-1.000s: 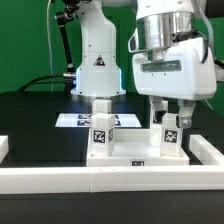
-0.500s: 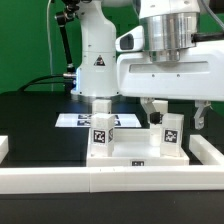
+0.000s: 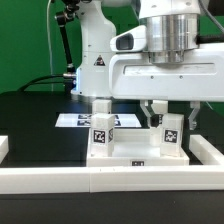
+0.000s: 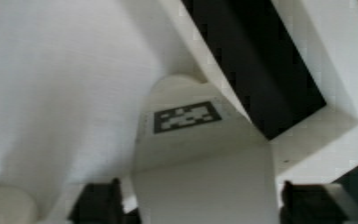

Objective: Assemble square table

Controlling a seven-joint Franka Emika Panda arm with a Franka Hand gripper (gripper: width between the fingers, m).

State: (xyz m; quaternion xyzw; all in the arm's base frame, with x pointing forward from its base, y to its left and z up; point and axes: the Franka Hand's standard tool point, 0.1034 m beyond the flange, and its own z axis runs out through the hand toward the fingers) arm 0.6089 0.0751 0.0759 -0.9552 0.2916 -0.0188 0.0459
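The square table's white slab (image 3: 135, 158) lies behind the front wall with four white legs standing on it. The left legs stand free. My gripper (image 3: 171, 113) hangs over the front right leg (image 3: 170, 135), with one finger (image 3: 151, 112) on each side of the leg's top. The jaws are open and grip nothing. In the wrist view the tagged leg (image 4: 202, 150) runs between the two dark fingertips (image 4: 101, 200), with a gap on each side, above the slab's pale face (image 4: 51, 100). My gripper (image 4: 204, 205) is centred on the leg.
The long white border wall (image 3: 110, 182) runs along the front, with short pieces at the exterior view's left (image 3: 4, 148) and right (image 3: 207, 152). The marker board (image 3: 72, 120) lies on the black table behind the slab. The arm's white base (image 3: 97, 65) stands at the back.
The gripper has turned about its vertical axis, so its wide body now faces the camera. Its fingers now stand closer together on either side of the front right leg. The legs and slab have not moved.
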